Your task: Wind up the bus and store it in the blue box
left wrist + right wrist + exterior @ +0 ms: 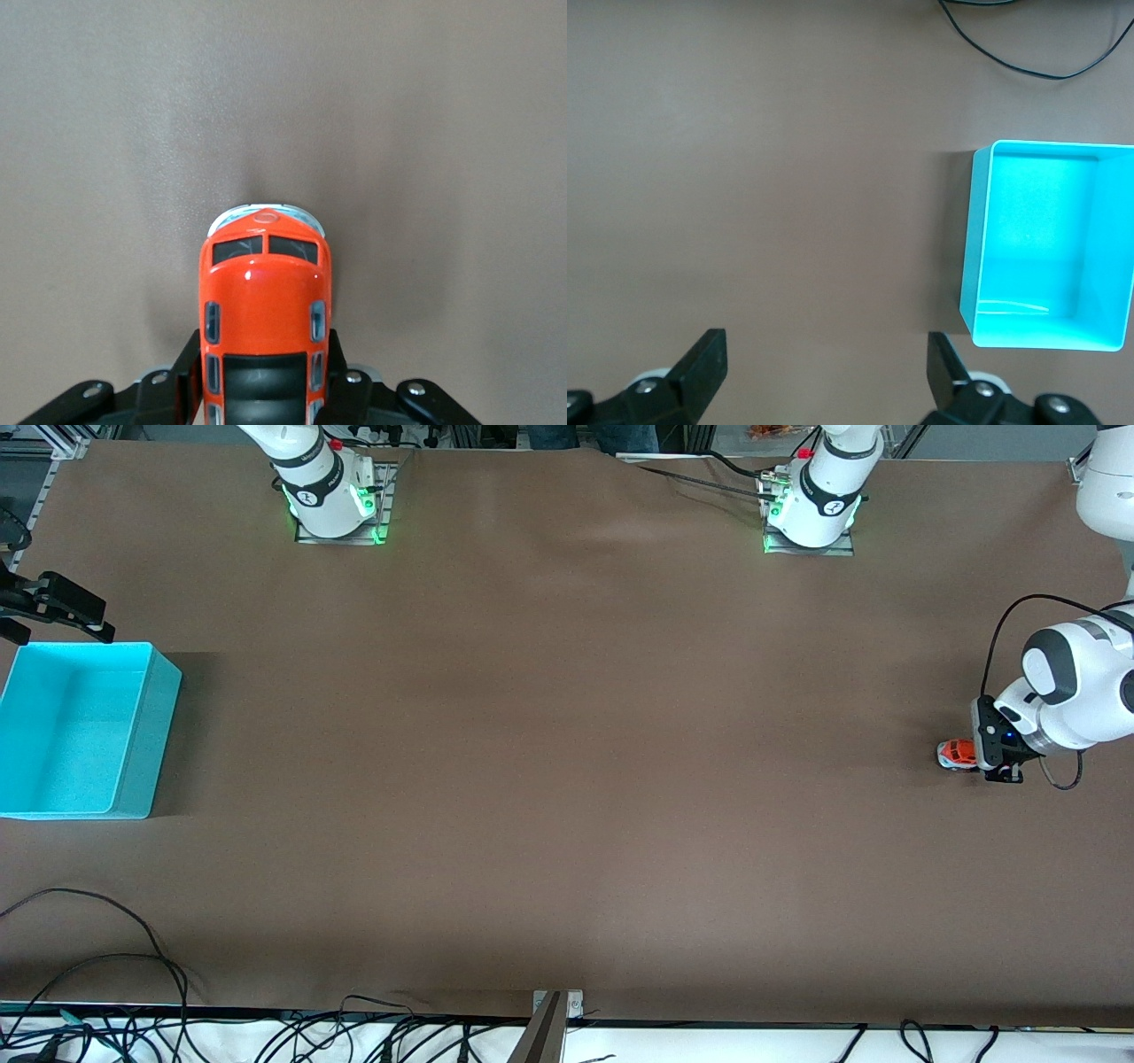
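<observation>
The left claw (990, 763) is clamped on the bus (957, 754) at the left arm's end of the table (567, 779), well apart from the blue box (146, 726), where the right claw (824, 372) waits open, so a slack grip could drop the bus during the long carry

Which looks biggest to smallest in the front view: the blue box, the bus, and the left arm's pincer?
1. blue box, by far.
2. left pincer, shut on the bus.
3. bus, slightly smaller, though partly hidden, so that ranking is unsure.
</observation>
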Controlling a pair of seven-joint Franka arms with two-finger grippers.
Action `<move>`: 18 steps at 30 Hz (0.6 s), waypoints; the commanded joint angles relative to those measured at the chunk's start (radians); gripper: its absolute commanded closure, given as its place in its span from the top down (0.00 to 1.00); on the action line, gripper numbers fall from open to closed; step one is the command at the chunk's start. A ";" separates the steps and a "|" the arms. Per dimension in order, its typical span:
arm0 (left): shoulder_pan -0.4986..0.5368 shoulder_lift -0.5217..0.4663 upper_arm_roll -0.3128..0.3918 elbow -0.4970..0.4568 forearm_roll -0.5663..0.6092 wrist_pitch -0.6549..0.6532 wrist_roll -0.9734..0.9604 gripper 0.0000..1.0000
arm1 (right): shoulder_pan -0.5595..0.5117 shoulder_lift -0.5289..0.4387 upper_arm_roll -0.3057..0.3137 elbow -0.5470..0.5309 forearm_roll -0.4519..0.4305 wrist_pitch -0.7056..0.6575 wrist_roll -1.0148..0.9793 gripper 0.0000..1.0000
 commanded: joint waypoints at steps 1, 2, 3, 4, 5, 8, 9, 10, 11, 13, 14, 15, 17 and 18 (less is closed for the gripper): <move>0.030 0.048 -0.001 0.005 0.002 -0.006 0.027 0.42 | -0.002 0.004 0.001 0.014 0.010 -0.002 -0.005 1.00; 0.033 0.048 -0.001 0.005 0.002 -0.004 0.027 0.47 | -0.002 0.004 0.001 0.014 0.010 -0.002 -0.005 1.00; 0.033 0.048 -0.001 0.005 0.002 -0.004 0.027 0.49 | -0.002 0.004 0.001 0.014 0.010 -0.002 -0.005 1.00; 0.033 0.048 -0.001 0.009 0.002 -0.006 0.027 0.55 | -0.002 0.004 0.001 0.014 0.010 -0.002 -0.005 1.00; 0.033 0.048 -0.001 0.014 0.002 -0.006 0.027 0.69 | -0.002 0.004 0.001 0.014 0.010 -0.002 -0.005 1.00; 0.033 0.047 -0.002 0.015 0.000 -0.007 0.023 1.00 | -0.002 0.004 0.001 0.014 0.010 -0.002 -0.005 1.00; 0.033 0.044 -0.002 0.017 -0.002 -0.010 0.018 1.00 | -0.002 0.004 0.001 0.014 0.010 -0.002 -0.005 1.00; 0.031 0.041 -0.002 0.017 -0.002 -0.013 0.015 1.00 | -0.002 0.004 0.001 0.014 0.010 -0.002 -0.005 1.00; 0.028 0.038 -0.002 0.018 -0.002 -0.016 0.013 1.00 | -0.002 0.004 0.001 0.014 0.010 -0.002 -0.005 1.00; 0.024 0.027 -0.002 0.029 0.000 -0.035 0.013 1.00 | -0.002 0.004 0.001 0.014 0.010 -0.002 -0.005 1.00; 0.022 0.025 -0.002 0.032 0.000 -0.041 0.013 1.00 | -0.002 0.004 0.001 0.014 0.010 -0.002 -0.005 1.00; 0.021 0.025 -0.002 0.038 0.000 -0.049 0.013 1.00 | -0.002 0.004 0.001 0.014 0.010 -0.002 -0.005 1.00; 0.018 0.025 -0.004 0.046 0.000 -0.053 0.013 1.00 | -0.002 0.004 0.001 0.014 0.010 -0.002 -0.005 1.00; 0.016 0.022 -0.004 0.046 0.000 -0.058 0.012 1.00 | -0.002 0.004 0.001 0.014 0.010 -0.002 -0.005 1.00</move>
